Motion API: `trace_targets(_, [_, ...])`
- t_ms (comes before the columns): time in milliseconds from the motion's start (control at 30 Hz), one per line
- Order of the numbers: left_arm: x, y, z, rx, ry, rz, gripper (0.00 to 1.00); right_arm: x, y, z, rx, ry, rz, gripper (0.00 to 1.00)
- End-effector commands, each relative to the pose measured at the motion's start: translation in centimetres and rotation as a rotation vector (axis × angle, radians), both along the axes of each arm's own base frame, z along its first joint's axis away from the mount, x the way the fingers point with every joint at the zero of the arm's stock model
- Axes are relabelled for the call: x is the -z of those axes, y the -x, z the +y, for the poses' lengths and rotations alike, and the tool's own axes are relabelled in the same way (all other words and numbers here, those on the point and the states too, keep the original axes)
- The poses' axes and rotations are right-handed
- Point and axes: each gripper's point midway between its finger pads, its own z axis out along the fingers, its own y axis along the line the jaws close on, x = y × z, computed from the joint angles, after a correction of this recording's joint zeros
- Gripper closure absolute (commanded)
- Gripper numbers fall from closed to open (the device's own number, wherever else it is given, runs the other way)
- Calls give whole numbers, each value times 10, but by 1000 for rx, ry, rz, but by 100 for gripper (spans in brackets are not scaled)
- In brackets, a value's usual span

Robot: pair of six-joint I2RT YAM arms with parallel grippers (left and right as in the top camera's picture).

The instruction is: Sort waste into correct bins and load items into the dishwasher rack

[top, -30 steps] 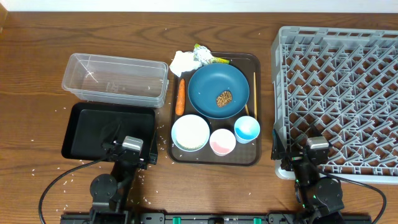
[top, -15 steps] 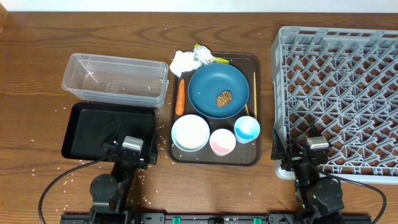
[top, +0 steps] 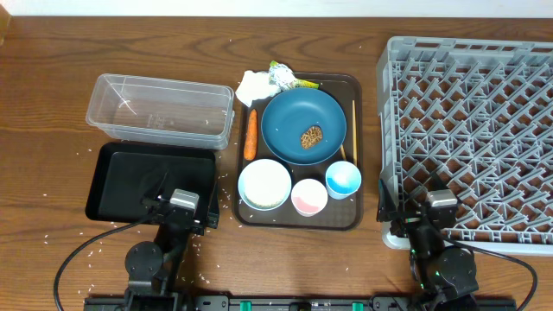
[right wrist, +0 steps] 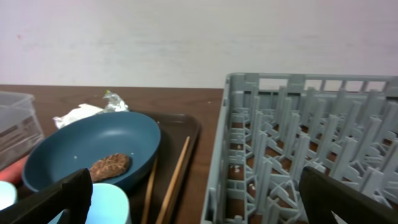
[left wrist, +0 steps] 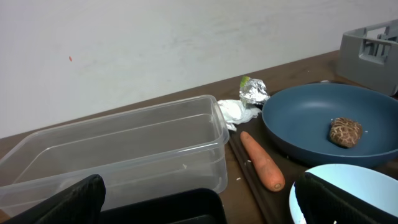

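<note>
On the brown tray (top: 356, 216) sit the dark blue plate (top: 294, 117) with the brown food lump (top: 312, 136), the carrot (top: 251, 135), white bowl (top: 264, 184), pink cup (top: 308, 197), blue cup (top: 343, 179) and chopsticks (top: 353, 121). White tissue (top: 253, 86) and snack wrapper (top: 289, 79) lie at the tray's back left. The clear tub (top: 161, 110) and black tray (top: 151, 180) are left; the grey rack (top: 471, 130) is right. My left gripper (top: 180, 210) and right gripper (top: 432, 214) rest open and empty at the near edge. Rice grains (top: 86, 246) lie scattered.
In the left wrist view the clear tub (left wrist: 124, 149), carrot (left wrist: 261, 160) and plate (left wrist: 323, 121) lie ahead. In the right wrist view the rack (right wrist: 311, 155) is right, with chopsticks (right wrist: 174, 180) and plate (right wrist: 93, 149) left. A white wall stands behind.
</note>
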Motion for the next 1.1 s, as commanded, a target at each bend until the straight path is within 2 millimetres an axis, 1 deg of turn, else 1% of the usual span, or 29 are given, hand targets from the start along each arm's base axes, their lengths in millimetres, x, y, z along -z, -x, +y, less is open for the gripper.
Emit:
trace_targets(0, [15,2,-6,32,16,56,2,-1,1,7,-42,7,-9,1])
trace_targets(67, [13,3,-10,59,19,52,2,-7,2,11,-69,-1,-32,1])
trace_targets(100, [10,5,-17,99,23,41,2,-13,2,13,-81,-9,-55,1])
trace_targets(167, [-1,10,-31,184,32,0,2,-31,4,17,-105,-28,-120,1])
trace_targets(233, [-19,13,-38,228,64,-52,2,-54,10,24,-155,-47,-193,1])
trace_targets(300, [-45,15,-38,230,153,-105,2,-78,16,26,-180,-74,-245,1])
trace_targets(400, [-75,21,-37,236,225,-144,2,-102,21,25,-184,-116,-253,1])
trace_targets(533, [-103,25,-37,235,263,-121,2,-130,20,25,-183,-104,-211,1])
trace_targets(667, [-134,19,-37,221,267,-34,2,-155,7,32,-196,-97,-79,1])
trace_targets(733, [-146,11,-37,212,274,36,2,-166,-1,37,-203,-85,8,1])
trace_targets(800, [-155,1,-38,195,316,147,2,-172,-11,41,-198,-60,115,1])
trace_targets(900, [-159,-14,-45,193,340,343,2,-174,-26,46,-189,-15,302,1])
trace_targets(1000, [-157,-30,-52,193,346,504,2,-168,-37,50,-178,33,494,1])
trace_targets(1067, [-155,-39,-60,209,349,602,2,-161,-45,52,-174,72,612,1])
